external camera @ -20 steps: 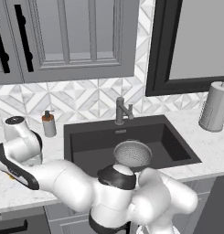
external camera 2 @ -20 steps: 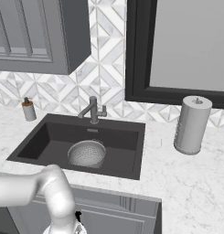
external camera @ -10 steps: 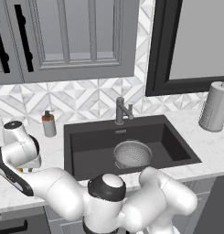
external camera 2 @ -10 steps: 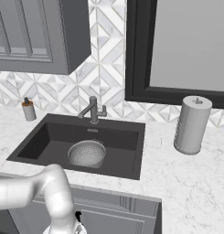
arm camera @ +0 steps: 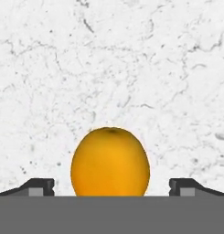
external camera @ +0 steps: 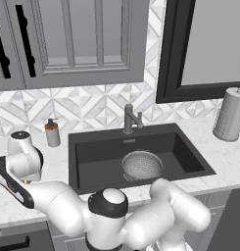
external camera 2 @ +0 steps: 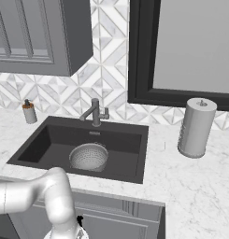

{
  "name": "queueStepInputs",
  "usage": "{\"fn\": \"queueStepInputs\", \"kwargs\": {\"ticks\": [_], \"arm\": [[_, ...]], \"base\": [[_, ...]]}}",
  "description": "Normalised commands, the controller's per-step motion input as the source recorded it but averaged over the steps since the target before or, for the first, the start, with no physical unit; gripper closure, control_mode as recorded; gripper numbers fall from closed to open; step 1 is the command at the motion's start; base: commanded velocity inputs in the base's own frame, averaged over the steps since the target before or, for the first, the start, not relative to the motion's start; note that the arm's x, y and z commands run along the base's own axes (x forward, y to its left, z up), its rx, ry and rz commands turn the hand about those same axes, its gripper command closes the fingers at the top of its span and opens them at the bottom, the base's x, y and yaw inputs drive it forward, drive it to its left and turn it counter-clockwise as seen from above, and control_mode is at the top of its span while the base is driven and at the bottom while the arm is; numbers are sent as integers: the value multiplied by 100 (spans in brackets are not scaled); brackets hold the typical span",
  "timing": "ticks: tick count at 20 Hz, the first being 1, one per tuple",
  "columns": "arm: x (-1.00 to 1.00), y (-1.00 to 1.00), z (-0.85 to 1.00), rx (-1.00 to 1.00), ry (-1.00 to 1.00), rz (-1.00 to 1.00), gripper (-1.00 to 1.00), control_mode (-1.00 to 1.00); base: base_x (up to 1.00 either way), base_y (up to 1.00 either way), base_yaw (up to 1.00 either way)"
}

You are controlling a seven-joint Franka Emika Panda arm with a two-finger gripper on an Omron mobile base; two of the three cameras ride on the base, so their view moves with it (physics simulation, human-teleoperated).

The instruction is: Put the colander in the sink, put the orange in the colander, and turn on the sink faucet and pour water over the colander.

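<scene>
The orange (arm camera: pixel 110 162) rests on the white marble counter, low in the hand view. My gripper (arm camera: pixel 111 187) is open, and the orange sits between its two fingertips (arm camera: pixel 38 186) with a gap on each side. In the left base view my arm bends to the left, and the hand hangs over the counter left of the sink (external camera: pixel 97 162). The colander (external camera: pixel 142 164) (external camera 2: pixel 89 156) stands upright in the sink (external camera 2: pixel 46 144), in the middle of the basin. Behind the basin rises the sink faucet (external camera: pixel 129 118) (external camera 2: pixel 95 112); no water runs from it.
A soap pump bottle (external camera: pixel 52 133) (external camera 2: pixel 28 112) stands on the counter left of the sink. A paper towel roll (external camera: pixel 231 114) (external camera 2: pixel 196 127) stands at the far right. Grey wall cabinets hang above the counter.
My arm's elbow has swung a little to the left and down over the left counter. The colander has not moved.
</scene>
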Motion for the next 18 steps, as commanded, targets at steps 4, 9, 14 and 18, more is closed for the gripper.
{"fn": "queueStepInputs", "kwargs": {"ticks": [4, 9, 14, 18], "arm": [[22, 28, -15, 3, 0, 0, -100, -100], [9, 28, -15, 0, 5, 0, -100, -100], [0, 9, -18, 0, 13, 0, -100, -100], [0, 1, -23, 0, 17, 0, -100, -100]], "base": [[0, 0, 0], [0, 0, 0], [0, 0, 0], [0, 0, 0]]}}
